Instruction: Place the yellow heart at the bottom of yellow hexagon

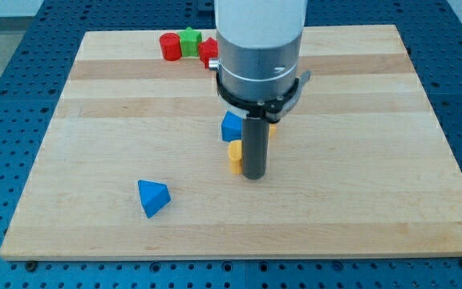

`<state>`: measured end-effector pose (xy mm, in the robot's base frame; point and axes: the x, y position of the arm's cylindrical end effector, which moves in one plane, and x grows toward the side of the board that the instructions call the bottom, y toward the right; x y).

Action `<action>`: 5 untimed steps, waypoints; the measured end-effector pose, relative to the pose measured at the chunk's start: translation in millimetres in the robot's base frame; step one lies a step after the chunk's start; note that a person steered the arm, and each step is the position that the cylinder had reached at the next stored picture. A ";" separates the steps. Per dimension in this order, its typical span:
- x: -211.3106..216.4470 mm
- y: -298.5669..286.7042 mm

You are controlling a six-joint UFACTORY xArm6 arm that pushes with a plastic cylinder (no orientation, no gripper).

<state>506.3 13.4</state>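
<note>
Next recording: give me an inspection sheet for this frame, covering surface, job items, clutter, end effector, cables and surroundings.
Surface: pale wooden board, flat, no damage seen.
Job's things: small yellow block touching the rod's left side, shape unclear; another yellow sliver peeks out right of the rod; which one is the heart cannot be told.
Clutter: blue block just above the yellow block; blue triangular block alone at lower left; red cylinder, green block and second red block clustered at the top.
End effector: my tip rests on the board, right of the yellow block.
Cables: nothing seen.
Surroundings: blue perforated bench.
</note>
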 end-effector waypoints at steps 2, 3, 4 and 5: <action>23.8 -48.6; 16.9 -76.6; -0.2 -55.6; -4.9 -42.5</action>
<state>501.4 -29.1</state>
